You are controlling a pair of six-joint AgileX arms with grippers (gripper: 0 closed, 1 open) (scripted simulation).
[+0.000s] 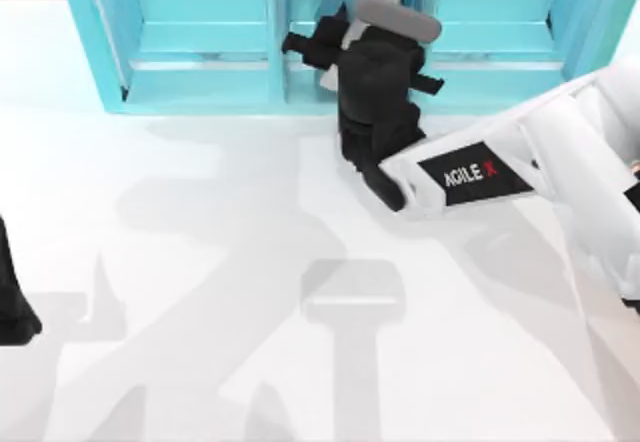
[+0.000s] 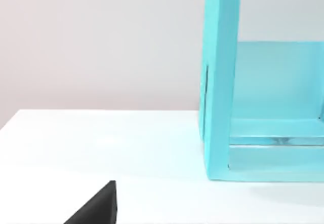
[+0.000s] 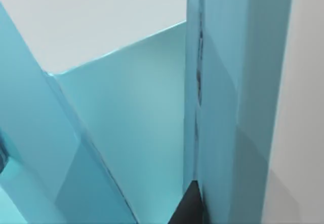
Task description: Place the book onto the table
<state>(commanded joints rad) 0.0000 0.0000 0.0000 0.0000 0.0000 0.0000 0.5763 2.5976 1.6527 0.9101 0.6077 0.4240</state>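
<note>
- Reaching into the shelf's (image 1: 200,37) middle bay, the right gripper (image 1: 375,22) is at the grasp stage; whether its fingers are apart or together I cannot tell.
- Book (image 3: 238,97): apparently the upright teal slab close beside one finger, inside that bay.
- Next, I judge: clamp it, withdraw toward the near table (image 1: 200,262).
- Right arm stretches to the centre from the right side.
- Left gripper (image 1: 12,307) sits parked at the left edge.

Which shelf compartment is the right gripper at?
The middle one. In the top view the right gripper is at the opening of the cyan shelf's narrow centre bay, between the wider left and right bays. The left arm sits parked at the table's left edge.
</note>
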